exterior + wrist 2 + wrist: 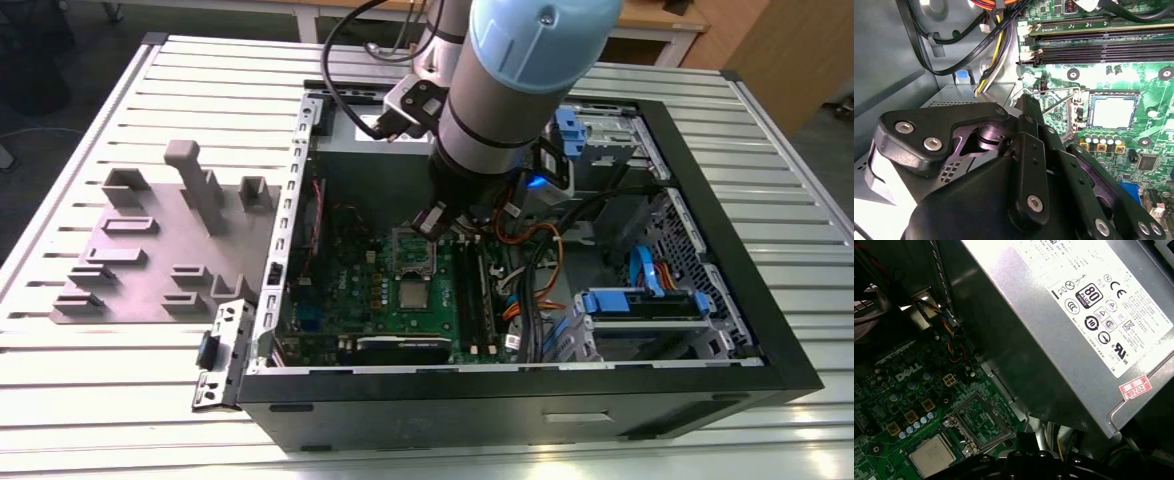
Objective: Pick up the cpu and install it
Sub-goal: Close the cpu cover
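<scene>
Pale blue arm (514,90) reaching steeply down into open computer case (747,330), gripper (1026,107) low over green motherboard (347,280), fingers pressed together on nothing, beside raised socket frame (981,422), cpu (934,456) lying flat in its socket just beyond

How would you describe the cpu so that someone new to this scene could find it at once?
Start at the open computer case on the slatted table, then find the green motherboard on its floor. Near the board's middle lies the cpu, a small flat dull-silver square, unlike the shiny open socket frame beside it.
</scene>
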Controlling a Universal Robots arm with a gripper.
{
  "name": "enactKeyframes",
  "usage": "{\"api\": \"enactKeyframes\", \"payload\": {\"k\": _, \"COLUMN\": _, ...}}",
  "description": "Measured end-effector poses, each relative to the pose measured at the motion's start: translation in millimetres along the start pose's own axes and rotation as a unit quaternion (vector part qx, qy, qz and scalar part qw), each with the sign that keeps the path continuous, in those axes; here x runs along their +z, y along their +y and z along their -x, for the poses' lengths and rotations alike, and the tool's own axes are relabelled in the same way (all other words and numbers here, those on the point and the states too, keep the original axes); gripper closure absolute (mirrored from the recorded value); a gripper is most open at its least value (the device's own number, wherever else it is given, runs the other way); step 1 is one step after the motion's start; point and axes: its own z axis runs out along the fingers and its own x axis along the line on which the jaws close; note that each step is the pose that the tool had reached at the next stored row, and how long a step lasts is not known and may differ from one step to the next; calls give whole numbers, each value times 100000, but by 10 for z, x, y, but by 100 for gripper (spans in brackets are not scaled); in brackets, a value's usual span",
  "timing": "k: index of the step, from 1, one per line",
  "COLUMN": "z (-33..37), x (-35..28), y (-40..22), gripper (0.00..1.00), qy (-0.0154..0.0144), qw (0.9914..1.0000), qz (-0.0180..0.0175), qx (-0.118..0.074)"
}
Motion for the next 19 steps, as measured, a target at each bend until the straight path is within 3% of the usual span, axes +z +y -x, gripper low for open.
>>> {"api": "enactKeyframes", "payload": {"k": 6, "z": -6, "x": -24, "y": -2, "gripper": 89, "qy": 357, "qw": 99999, "qz": -234, "qx": -51}}
{"api": "enactKeyframes", "payload": {"k": 13, "z": -10, "x": -59, "y": 3, "gripper": 89, "qy": 450, "qw": 99998, "qz": -290, "qx": -135}}
{"api": "enactKeyframes", "payload": {"k": 19, "z": -22, "x": -72, "y": -4, "gripper": 89, "qy": 715, "qw": 99996, "qz": -447, "qx": -228}}
